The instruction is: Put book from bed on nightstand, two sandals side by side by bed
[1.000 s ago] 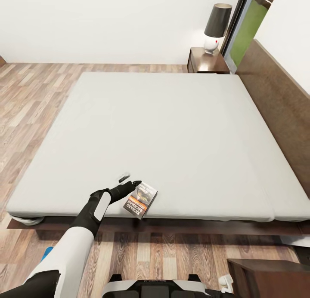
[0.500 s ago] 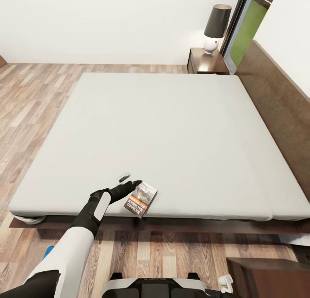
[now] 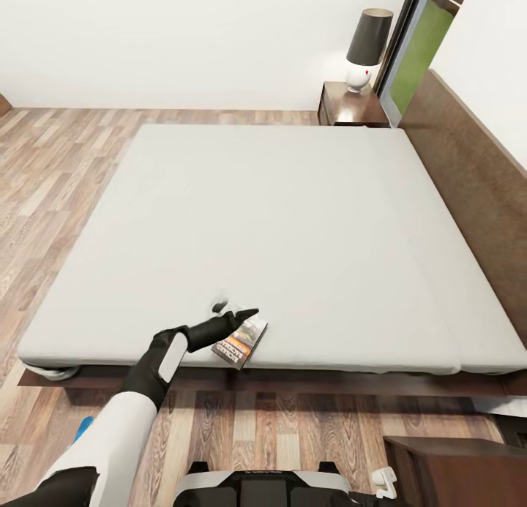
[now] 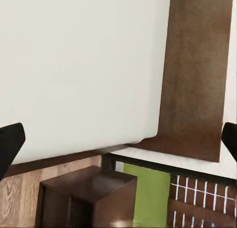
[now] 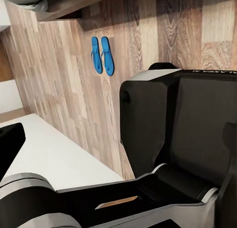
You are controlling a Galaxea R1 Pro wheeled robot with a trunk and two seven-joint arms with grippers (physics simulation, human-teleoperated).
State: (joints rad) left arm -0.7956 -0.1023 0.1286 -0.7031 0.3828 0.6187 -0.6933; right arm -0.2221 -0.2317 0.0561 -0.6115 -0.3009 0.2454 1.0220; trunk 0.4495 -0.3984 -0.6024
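Observation:
The book (image 3: 242,342), dark with an orange band, lies flat near the front edge of the bed (image 3: 293,214), on its pale grey mattress. My left gripper (image 3: 234,309) is open just above the mattress, and its dark lower finger (image 3: 244,316) reaches over the book's far corner. In the left wrist view the gripper (image 4: 120,136) has its fingertips spread to both edges, with nothing between them. Two blue sandals (image 5: 102,55) lie side by side on the wood floor beside the bed frame. My right gripper (image 5: 120,138) hangs open and empty over my own base.
A reddish-brown nightstand (image 3: 353,104) with a dark-shaded lamp (image 3: 368,46) stands at the bed's far corner by the window. A second nightstand (image 3: 454,469) is close at my right. The dark headboard (image 3: 468,178) runs along the right. A blue scrap (image 3: 80,426) shows by my left arm.
My left gripper has slid slightly right and forward, so its lower finger now covers the book's corner. The book has not moved.

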